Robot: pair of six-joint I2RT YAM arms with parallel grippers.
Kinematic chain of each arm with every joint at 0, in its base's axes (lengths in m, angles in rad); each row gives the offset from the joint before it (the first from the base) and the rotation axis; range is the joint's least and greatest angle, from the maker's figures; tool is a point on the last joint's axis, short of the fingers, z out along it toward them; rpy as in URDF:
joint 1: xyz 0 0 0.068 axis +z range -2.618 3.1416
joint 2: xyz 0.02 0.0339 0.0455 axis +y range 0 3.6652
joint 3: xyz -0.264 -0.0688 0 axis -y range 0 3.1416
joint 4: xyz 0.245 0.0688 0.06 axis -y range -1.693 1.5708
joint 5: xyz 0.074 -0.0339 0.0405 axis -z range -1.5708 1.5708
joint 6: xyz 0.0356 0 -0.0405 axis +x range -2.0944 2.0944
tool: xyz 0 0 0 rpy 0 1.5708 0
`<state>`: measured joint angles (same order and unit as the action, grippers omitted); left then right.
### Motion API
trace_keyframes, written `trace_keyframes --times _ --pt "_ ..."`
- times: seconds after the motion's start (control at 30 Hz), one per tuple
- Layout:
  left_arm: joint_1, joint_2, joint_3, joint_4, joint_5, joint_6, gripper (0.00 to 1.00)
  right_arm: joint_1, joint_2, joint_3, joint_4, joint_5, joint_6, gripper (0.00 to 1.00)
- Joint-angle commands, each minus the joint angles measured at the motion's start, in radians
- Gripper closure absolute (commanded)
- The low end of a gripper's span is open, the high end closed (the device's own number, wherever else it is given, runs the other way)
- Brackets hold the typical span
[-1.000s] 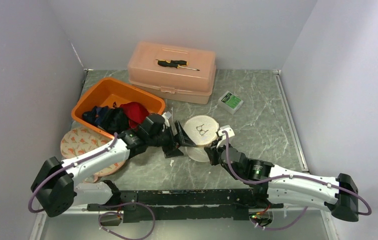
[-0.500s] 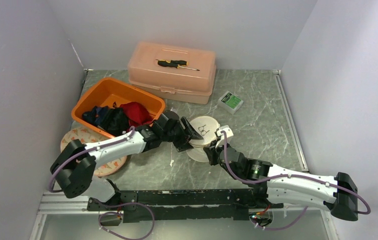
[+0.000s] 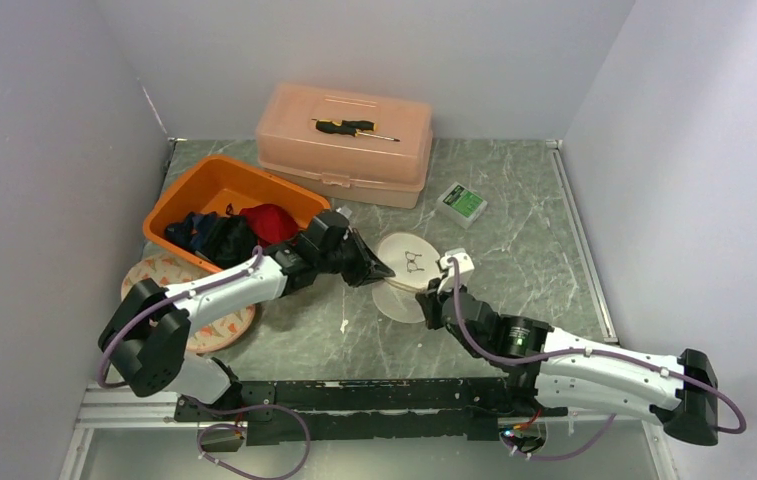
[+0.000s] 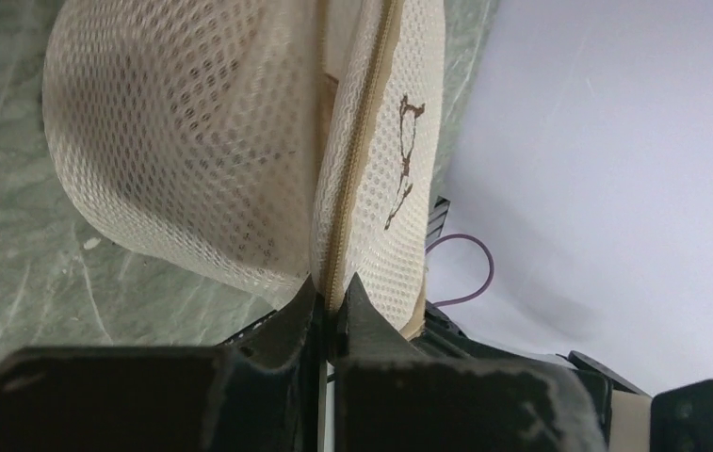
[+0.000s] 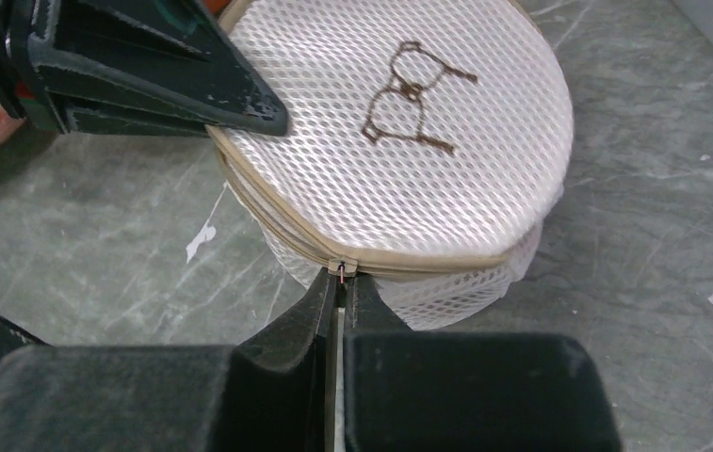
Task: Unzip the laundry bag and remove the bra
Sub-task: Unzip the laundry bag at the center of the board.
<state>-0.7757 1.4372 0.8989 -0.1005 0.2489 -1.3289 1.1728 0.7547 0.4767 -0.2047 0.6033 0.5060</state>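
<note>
The laundry bag (image 3: 409, 268) is a round white mesh pouch with a brown bra drawing on top, held up over mid-table. My left gripper (image 3: 382, 272) is shut on its left rim, the tan zipper seam (image 4: 362, 141) pinched between the tips (image 4: 332, 287). My right gripper (image 3: 432, 292) is at the near rim, shut on the zipper pull (image 5: 342, 268) with the tips (image 5: 340, 282) just under it. In the right wrist view, the left fingers (image 5: 192, 85) press on the bag (image 5: 399, 141) at upper left. The zipper looks closed. The bra is hidden inside.
An orange bin (image 3: 216, 183) of dark and red clothes stands at the left. A pink toolbox (image 3: 344, 150) with a screwdriver (image 3: 354, 127) on its lid is behind. A small green-topped box (image 3: 461, 203) lies at back right. A patterned round pad (image 3: 179, 290) is under the left arm.
My left arm shifted a little at the bag and its jaws went from open to shut on the rim seam. The bag tilted and shifted slightly. The right gripper kept its hold.
</note>
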Motion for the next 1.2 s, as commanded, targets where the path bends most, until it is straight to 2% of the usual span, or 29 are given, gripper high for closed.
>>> trace_keyframes --times 0.0,0.1,0.37,0.5,0.63,0.77,0.97,1.17 --pt "0.064 -0.018 0.038 0.024 0.086 0.112 0.97 -0.038 -0.011 0.09 -0.121 0.08 0.057 1.0" --pt "0.086 -0.016 0.038 0.042 0.124 0.14 0.97 -0.054 -0.027 0.088 -0.141 0.091 0.076 1.0" --pt "0.147 -0.017 0.102 -0.046 0.195 0.261 0.97 -0.133 -0.08 0.078 -0.214 0.099 0.126 1.0" --pt "0.194 -0.008 0.177 -0.129 0.252 0.348 0.97 -0.137 -0.147 0.078 -0.181 0.065 0.064 1.0" --pt "0.205 0.033 0.288 -0.225 0.301 0.447 0.97 -0.135 -0.194 0.088 -0.111 -0.038 -0.028 1.0" --pt "0.206 0.082 0.336 -0.276 0.353 0.523 0.97 -0.133 -0.184 0.104 -0.126 -0.035 -0.035 1.0" --pt "0.209 0.065 0.217 -0.201 0.35 0.515 0.97 -0.136 -0.146 0.057 -0.214 0.097 0.08 1.0" --pt "0.21 0.022 0.104 -0.082 0.374 0.481 0.97 -0.135 -0.167 0.01 -0.162 0.052 0.089 1.0"
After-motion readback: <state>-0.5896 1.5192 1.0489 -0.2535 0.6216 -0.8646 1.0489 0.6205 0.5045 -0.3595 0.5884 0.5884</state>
